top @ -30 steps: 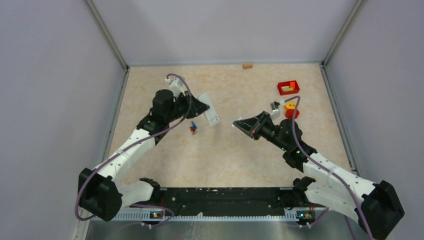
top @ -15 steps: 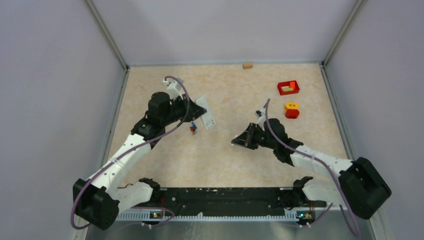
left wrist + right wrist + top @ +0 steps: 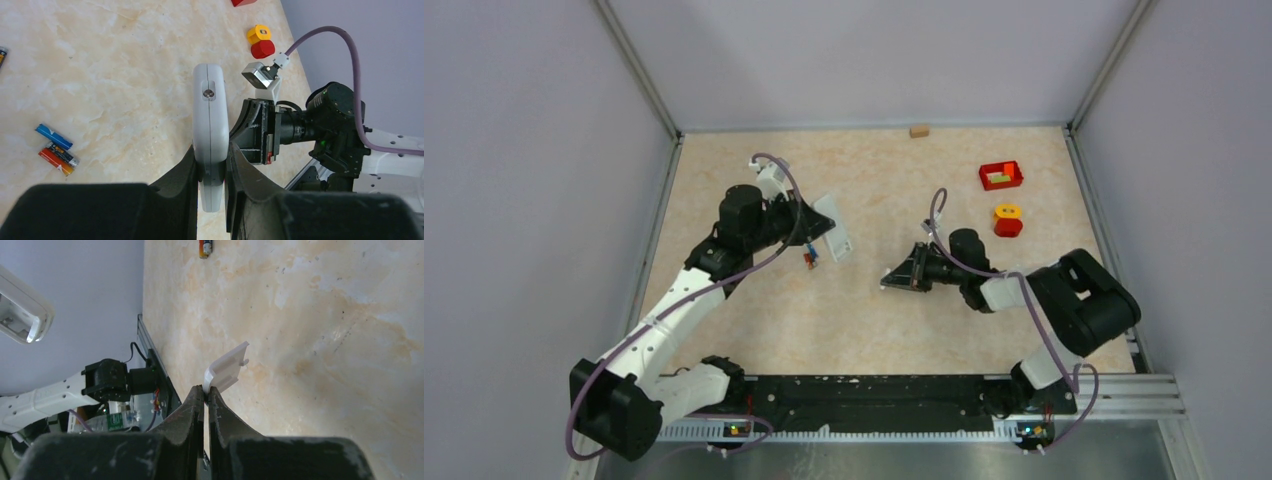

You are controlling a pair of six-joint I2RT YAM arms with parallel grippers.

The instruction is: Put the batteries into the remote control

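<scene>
Three batteries (image 3: 56, 152) lie close together on the table (image 3: 874, 330), at about seven o'clock from the remote control (image 3: 210, 125) in the top view; the remote control looks held clear of the table, edge-on, its middle pinched between the fingers of the left gripper (image 3: 212, 150); the right gripper (image 3: 205, 391), at about four o'clock from the remote control, has its fingers pressed onto one end of a thin white cover (image 3: 226, 369), likely the battery door; the batteries look light, rigid and smooth, so they would probably roll or slip; each is best taken across the middle of its barrel, jaws square to its length; the white cover seems thin, with small clips that could snap, so a light pinch suits it; the remote control's hard shell should bear a firm grip on its long edges.
</scene>
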